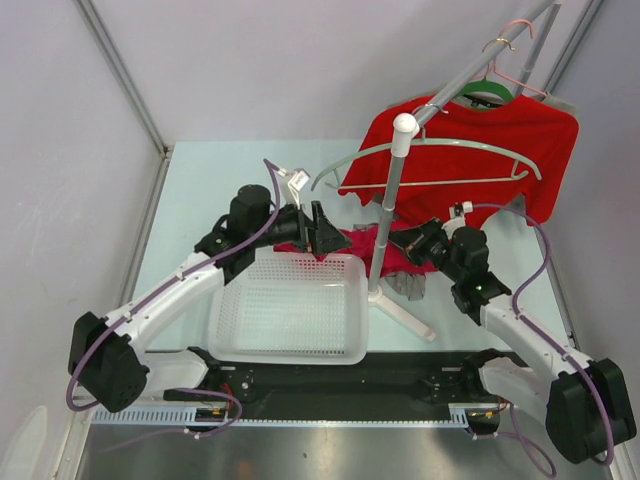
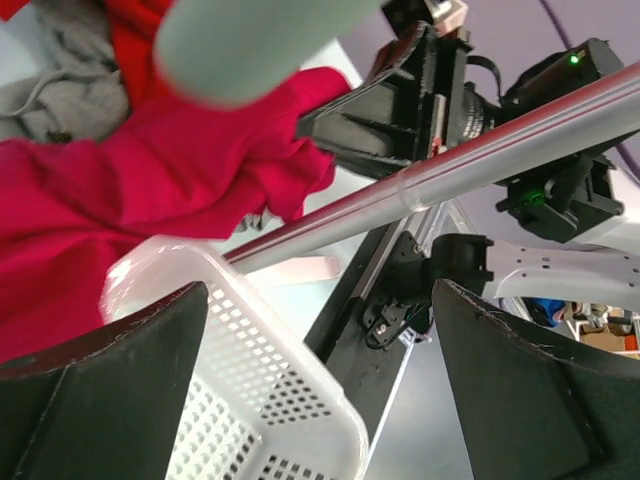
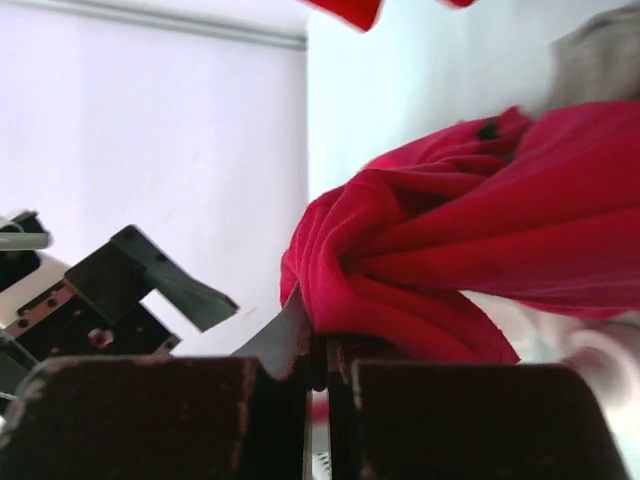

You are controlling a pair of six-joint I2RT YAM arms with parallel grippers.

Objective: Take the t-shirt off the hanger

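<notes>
1. Right claw (image 3: 325, 362) pinches the crimson cloth t-shirt (image 3: 480, 250), bunched on the table (image 1: 200, 190) behind the white perforated plastic basket (image 1: 285, 352).
2. Left claw (image 2: 320, 330) gapes wide.
3. Pale grey arched plastic hanger (image 1: 450, 145) hangs on the metal rail (image 1: 470, 72).

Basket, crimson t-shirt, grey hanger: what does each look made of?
The basket looks like moulded white plastic with a slight sheen; its walls and floor carry a regular perforated grid. The t-shirt is soft crimson cloth, matte, probably a knit: it bunches into deep rounded folds. The hanger is likely pale grey plastic, smooth, with a thin arched profile and crossbar. Its hook is too small to judge.
</notes>
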